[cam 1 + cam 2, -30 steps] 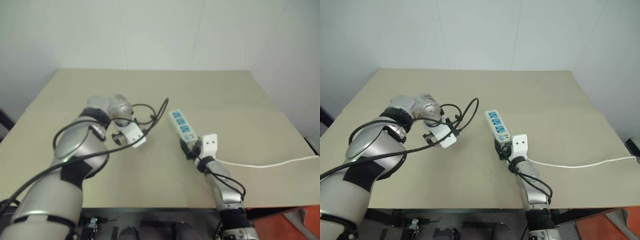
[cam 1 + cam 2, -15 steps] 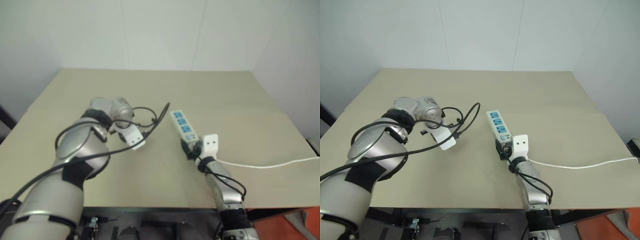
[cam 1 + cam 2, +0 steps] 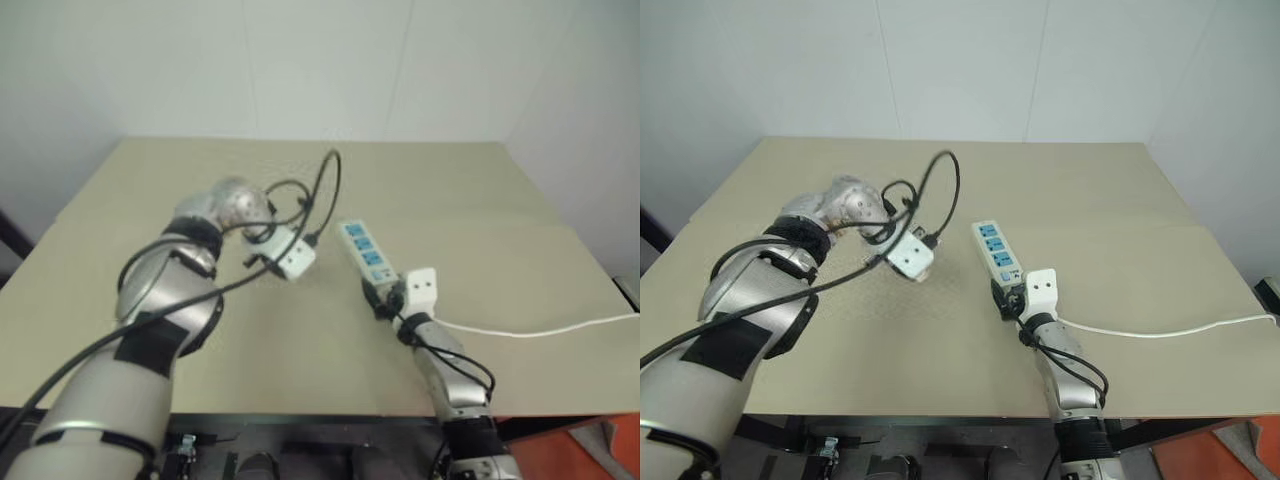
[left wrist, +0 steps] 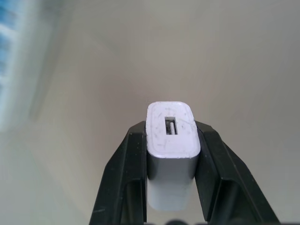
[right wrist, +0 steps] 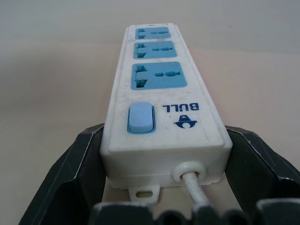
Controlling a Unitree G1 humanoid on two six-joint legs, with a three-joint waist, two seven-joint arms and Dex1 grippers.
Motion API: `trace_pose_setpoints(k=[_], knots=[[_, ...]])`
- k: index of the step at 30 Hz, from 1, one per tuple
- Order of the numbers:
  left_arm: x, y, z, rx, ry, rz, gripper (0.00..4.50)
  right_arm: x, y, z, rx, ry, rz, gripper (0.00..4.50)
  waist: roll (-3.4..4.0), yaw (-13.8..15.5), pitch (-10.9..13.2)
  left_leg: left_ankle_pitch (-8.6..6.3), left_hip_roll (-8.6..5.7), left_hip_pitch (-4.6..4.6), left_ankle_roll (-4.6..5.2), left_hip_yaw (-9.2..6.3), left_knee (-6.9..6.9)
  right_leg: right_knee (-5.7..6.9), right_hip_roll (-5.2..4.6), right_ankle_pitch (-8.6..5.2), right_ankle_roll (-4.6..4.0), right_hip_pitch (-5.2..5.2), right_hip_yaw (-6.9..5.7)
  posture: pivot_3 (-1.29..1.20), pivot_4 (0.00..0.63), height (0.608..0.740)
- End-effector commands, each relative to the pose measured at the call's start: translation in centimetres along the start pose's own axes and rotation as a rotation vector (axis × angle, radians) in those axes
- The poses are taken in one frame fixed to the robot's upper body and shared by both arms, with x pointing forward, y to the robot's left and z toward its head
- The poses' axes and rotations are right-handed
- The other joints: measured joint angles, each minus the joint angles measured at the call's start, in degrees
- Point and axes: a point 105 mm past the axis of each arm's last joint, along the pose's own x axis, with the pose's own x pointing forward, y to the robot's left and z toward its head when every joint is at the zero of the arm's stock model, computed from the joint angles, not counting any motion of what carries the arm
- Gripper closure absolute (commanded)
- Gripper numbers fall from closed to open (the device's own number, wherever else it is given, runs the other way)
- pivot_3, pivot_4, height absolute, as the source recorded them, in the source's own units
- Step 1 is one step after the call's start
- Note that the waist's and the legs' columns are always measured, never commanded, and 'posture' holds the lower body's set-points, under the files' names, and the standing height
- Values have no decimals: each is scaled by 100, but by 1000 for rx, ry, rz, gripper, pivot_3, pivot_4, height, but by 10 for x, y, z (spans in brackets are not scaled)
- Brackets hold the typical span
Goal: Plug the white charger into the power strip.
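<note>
In the left wrist view the white charger [image 4: 171, 154] stands upright between two black fingers [image 4: 129, 164], its slotted end face towards the camera; my left gripper [image 4: 171, 133] is shut on it. From the head, the left hand's white housing [image 3: 910, 257] hangs above the table, left of the power strip [image 3: 995, 247]. The strip lies on the table with three blue socket faces up. My right gripper [image 5: 164, 154] is shut on the strip's [image 5: 161, 105] cord end, one finger [image 5: 77, 168] on each side, beside the blue switch.
The strip's thin white cord [image 3: 1160, 330] runs right across the tan table [image 3: 940, 340] to its right edge. Black cables loop off the left wrist [image 3: 940, 190]. White walls stand close behind and to the right of the table.
My left hand has risen off the table and swung right towards the power strip, its wrist turning. The right arm and the strip have stayed in place.
</note>
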Motion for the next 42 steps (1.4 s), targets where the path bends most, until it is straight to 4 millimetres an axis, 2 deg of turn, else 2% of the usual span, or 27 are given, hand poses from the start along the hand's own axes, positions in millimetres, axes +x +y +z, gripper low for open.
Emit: trace_pose_setpoints(k=[1,3,5,7,11,15,20,25,32,42], knots=[[-52,36,34,-102,-349,245,3488,-2,-1,-8,-7,55,120,1077,0,-10,0,0,0,0,0,0,2,0,0,0,0,1,0,0,150,740],[-73,43,39,-167,-511,353,3488,-2,-2,-1,-14,54,211,1077,0,-23,0,0,0,0,0,1,9,4,-2,0,0,3,1,0,150,740],[-88,41,31,-239,-607,436,3488,-5,-1,8,-30,46,336,1077,1,-53,-1,0,1,6,0,0,11,8,-1,0,1,7,1,0,150,740],[-97,35,24,-287,-663,483,3488,-8,2,14,-51,43,446,1077,4,-108,-1,0,1,9,1,-4,10,11,1,0,1,8,0,0,150,740],[-110,20,13,-413,-848,546,3488,-17,20,21,-134,25,703,1077,8,-206,-3,0,2,18,1,-5,13,17,1,1,0,13,1,0,150,740],[-98,-5,10,-539,-1028,501,3488,-29,56,25,-165,6,1030,1077,9,-255,-3,0,5,12,1,-14,19,21,1,16,-25,12,-9,0,150,740],[-79,-33,15,-608,-1102,399,3488,-33,82,17,-204,7,1235,1077,9,-280,-2,1,5,9,0,-21,24,23,0,27,-41,11,-17,0,150,740],[-49,-57,12,-724,-1107,293,3488,-29,93,2,-217,48,1293,1077,11,-250,-2,1,6,27,0,-23,26,23,0,27,-43,28,-20,0,150,740],[-32,-68,12,-808,-1101,206,3488,-19,89,-11,-208,109,1258,1077,11,-291,-2,1,8,64,0,-22,23,19,3,26,-41,66,-20,0,150,740],[-37,-67,14,-769,-1053,182,3488,-7,67,-6,-240,93,1176,1077,11,-265,-1,1,6,88,0,-21,19,15,1,6,-7,90,-16,0,150,740]])
